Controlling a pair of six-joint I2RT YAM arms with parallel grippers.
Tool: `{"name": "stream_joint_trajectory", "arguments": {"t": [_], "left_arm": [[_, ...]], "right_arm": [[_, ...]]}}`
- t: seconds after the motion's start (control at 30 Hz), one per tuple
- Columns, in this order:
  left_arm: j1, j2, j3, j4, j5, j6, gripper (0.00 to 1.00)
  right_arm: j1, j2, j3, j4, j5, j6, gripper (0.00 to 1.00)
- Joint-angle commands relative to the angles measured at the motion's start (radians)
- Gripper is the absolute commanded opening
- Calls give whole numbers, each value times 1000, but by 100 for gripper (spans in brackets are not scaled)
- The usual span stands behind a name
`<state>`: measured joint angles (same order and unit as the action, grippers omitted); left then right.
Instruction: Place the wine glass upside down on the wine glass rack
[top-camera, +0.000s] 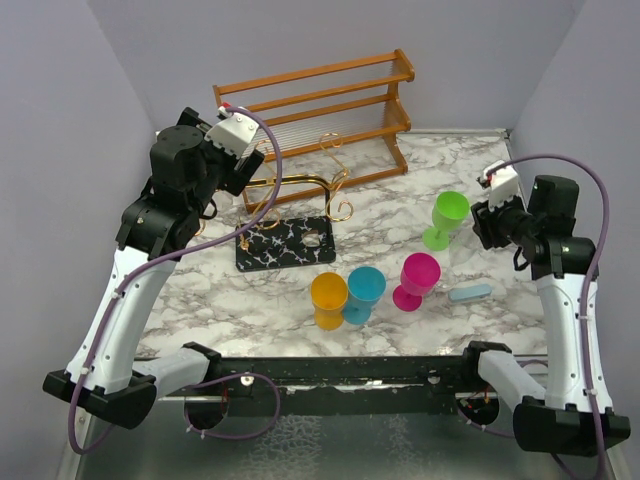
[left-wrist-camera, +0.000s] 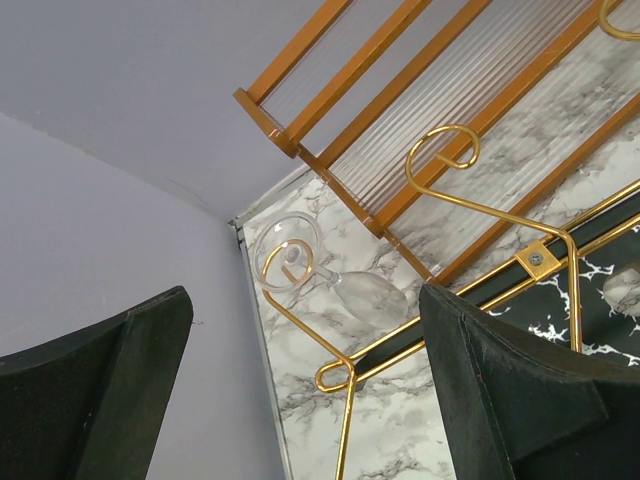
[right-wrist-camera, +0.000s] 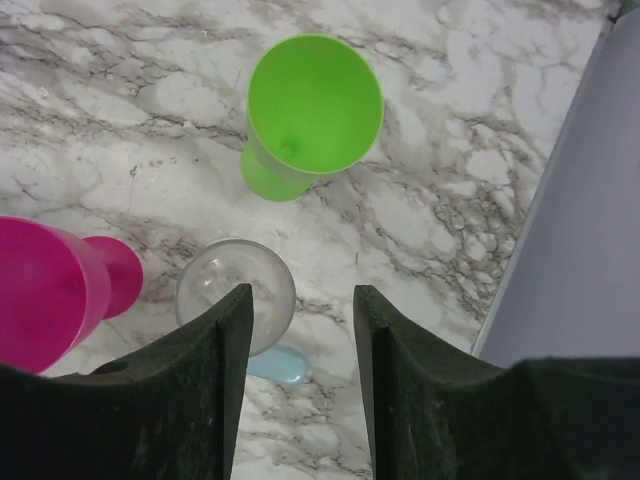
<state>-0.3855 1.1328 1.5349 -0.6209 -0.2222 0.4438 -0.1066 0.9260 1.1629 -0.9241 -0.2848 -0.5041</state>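
Observation:
The wine glass rack (top-camera: 300, 190) is gold wire with scroll arms on a black white-veined base (top-camera: 272, 248). In the left wrist view a clear wine glass (left-wrist-camera: 368, 297) hangs upside down, its foot (left-wrist-camera: 288, 252) caught in a gold scroll arm (left-wrist-camera: 300, 325). My left gripper (left-wrist-camera: 305, 300) is open and empty, above and apart from that glass; in the top view it (top-camera: 238, 168) is at the rack's left end. My right gripper (right-wrist-camera: 302, 295) is half-closed and empty above the marble, just right of a second clear glass (right-wrist-camera: 228, 285) standing upright.
An orange-brown wooden shelf (top-camera: 320, 95) stands behind the rack. Green (top-camera: 446, 218), pink (top-camera: 416, 280), blue (top-camera: 363, 293) and orange (top-camera: 328, 298) cups stand mid-table. A light blue piece (top-camera: 470, 292) lies at the right. Grey walls close in on both sides.

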Motion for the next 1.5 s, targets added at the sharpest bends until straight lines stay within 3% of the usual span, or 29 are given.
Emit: {"name": "stream_joint_trajectory", "arguments": {"t": [0.0,0.17,0.53,0.67,0.8,1.03,1.23,1.47], "left_arm": [[9,-17,-7,29,23,-17,99],[9,-18,-6,30,29,-22,99],[11,-11,-1,26,29,-17,99],[10,-2,4,24,31,-17,99],[11,6,8,23,37,-17,99],[11,8,7,21,43,-16,99],[11,5,-11,30,42,-15,99],[32,17,11,17,116,-80,99]], "right_arm": [[-5,36,-8,-60,17,-9,41],[-5,72,-22,-53,13,-5,35],[-4,140,-42,-32,42,-4,31],[-4,149,-58,-24,42,-4,20],[-4,147,-59,-21,71,-8,2],[-4,111,-25,76,297,1,1],[-4,138,55,213,358,50,1],[-4,178,104,496,537,4,1]]}}
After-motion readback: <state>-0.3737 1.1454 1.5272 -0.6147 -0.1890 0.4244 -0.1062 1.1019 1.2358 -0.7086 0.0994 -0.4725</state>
